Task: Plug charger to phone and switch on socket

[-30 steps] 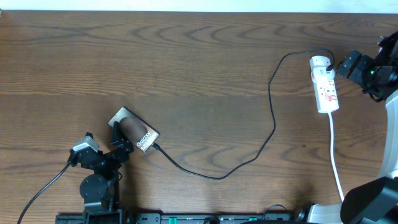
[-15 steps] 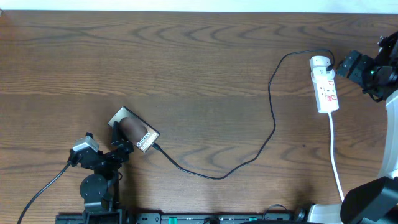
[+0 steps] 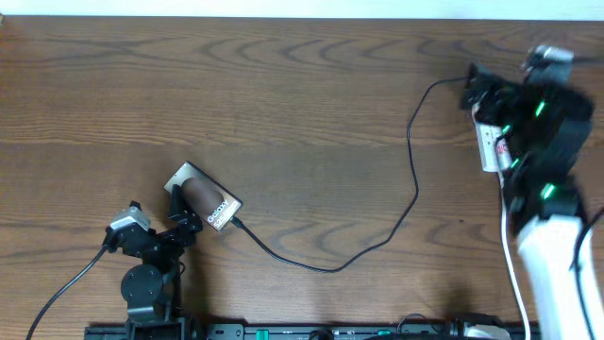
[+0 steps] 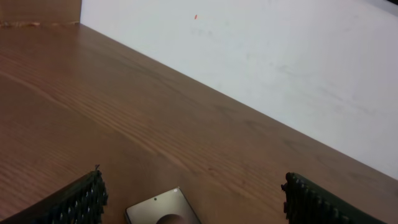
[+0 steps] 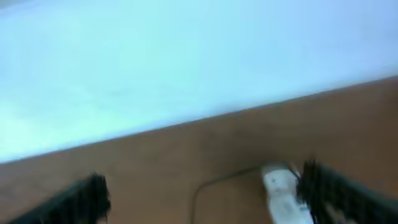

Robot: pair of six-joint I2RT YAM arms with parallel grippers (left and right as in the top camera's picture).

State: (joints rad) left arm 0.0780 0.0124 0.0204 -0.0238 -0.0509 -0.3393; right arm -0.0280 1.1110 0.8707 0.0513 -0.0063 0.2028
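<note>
The phone (image 3: 215, 209) lies at the lower left of the table, its "Galaxy" lettering showing. The black charger cable (image 3: 412, 194) runs from the phone's right end in a long loop up to the socket. Its tip touches the phone's end. The white socket (image 3: 489, 151) is mostly hidden under my right arm. My right gripper (image 3: 481, 92) hovers over the socket's top end, open and blurred. In the right wrist view the socket (image 5: 281, 194) lies next to the right finger of the open gripper (image 5: 208, 196). My left gripper (image 3: 184, 210) is open above the table beside the phone (image 4: 157, 208), with nothing held (image 4: 199, 205).
The socket's white cord (image 3: 511, 255) runs down the right side toward the front edge. A white wall (image 4: 280, 62) rises behind the table's far edge. Arm bases and cabling line the front edge (image 3: 142, 288).
My right arm has swung in from the right edge to above the socket, now covering most of it. The left arm, phone and cable have not moved.
</note>
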